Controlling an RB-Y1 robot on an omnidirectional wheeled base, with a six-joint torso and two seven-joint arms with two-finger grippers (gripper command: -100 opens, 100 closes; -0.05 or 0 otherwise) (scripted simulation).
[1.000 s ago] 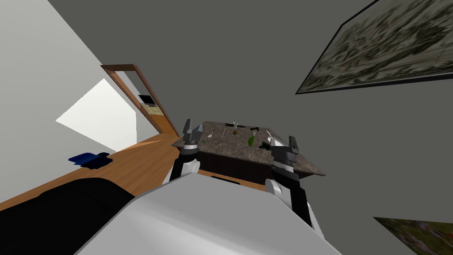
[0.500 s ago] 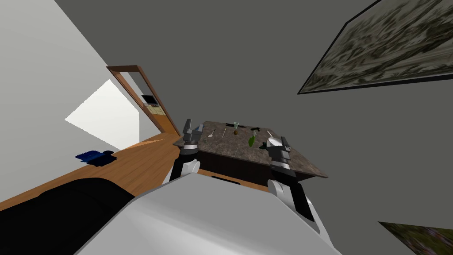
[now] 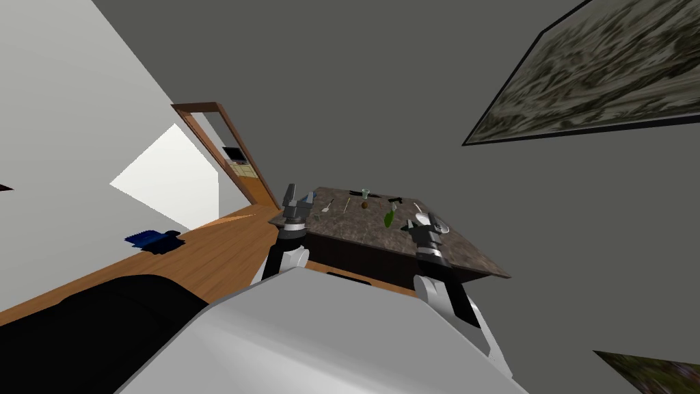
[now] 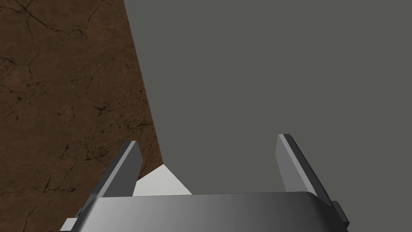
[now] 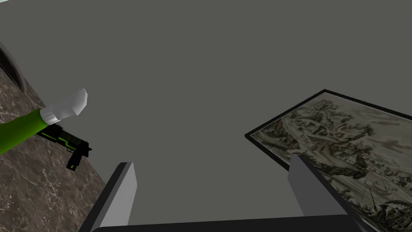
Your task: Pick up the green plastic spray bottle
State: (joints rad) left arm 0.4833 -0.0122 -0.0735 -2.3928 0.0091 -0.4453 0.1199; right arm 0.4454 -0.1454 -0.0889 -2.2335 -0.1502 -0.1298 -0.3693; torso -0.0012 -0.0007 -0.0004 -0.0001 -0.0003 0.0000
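Green bottle (image 5: 18,131) beside black gun (image 5: 68,144), perhaps

No legible text or labels.

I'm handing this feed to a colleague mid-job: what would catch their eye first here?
The bright green spray bottle with its white top stands out on the dark marbled table, next to a black gun-shaped thing. The right gripper, fingers open, hangs over the table near the bottle. A big framed picture dominates the upper right of the head view.
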